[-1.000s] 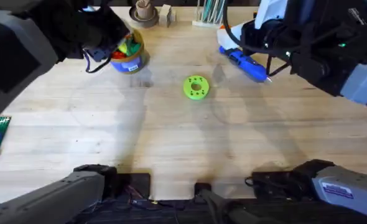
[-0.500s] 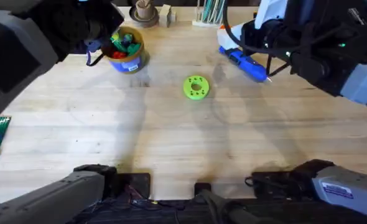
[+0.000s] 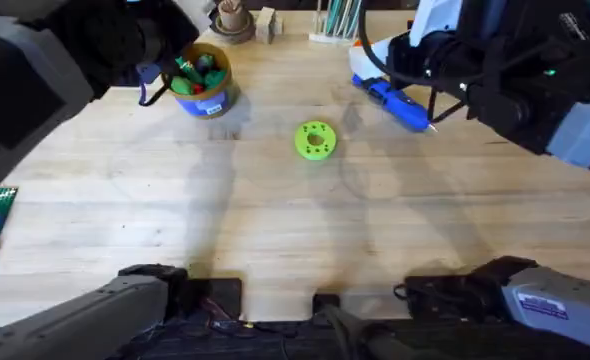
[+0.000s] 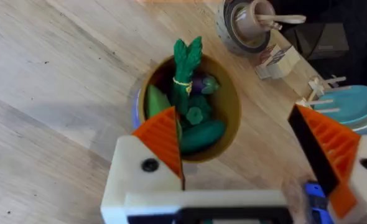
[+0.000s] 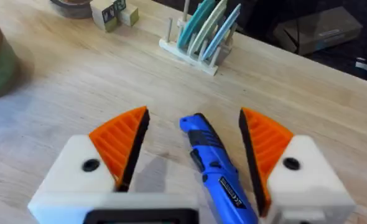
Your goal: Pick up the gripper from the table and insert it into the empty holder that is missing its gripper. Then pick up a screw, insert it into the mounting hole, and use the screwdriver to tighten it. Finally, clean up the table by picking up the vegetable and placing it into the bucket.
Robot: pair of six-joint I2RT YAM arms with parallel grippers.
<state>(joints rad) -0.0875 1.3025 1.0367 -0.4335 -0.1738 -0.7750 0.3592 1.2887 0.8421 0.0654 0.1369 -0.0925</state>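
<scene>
- Fingers, left gripper (image 4: pixel 239 155): orange ribbed pads spread wide and empty, hanging directly above the bucket (image 4: pixel 230 134).
- Fingers, right gripper (image 5: pixel 193 152): orange pads spread, the blue screwdriver (image 5: pixel 211 168) lying between them on the table (image 3: pixel 275 220), not visibly clamped.
- Bucket, overhead view (image 3: pixel 201 82): tan, blue-labelled, at the far left of the table. Its contents in the left wrist view are green toy vegetables and a small purple one; no yellow piece can be made out among them.
- Change noted: a second ago a yellow-and-green piece sat under the left claw at the bucket mouth; now the claw has drawn back toward the far edge and the mouth is uncovered. Judged: the vegetable has been dropped in, so the clean-up step looks finished.
- Green disc (image 3: pixel 315 140): mid-table, well apart from both grippers.
- Cup of sticks (image 4: pixel 253 17): just beyond the bucket.
- Rack of blue plates (image 5: pixel 203 31): at the far edge, beyond the screwdriver.
</scene>
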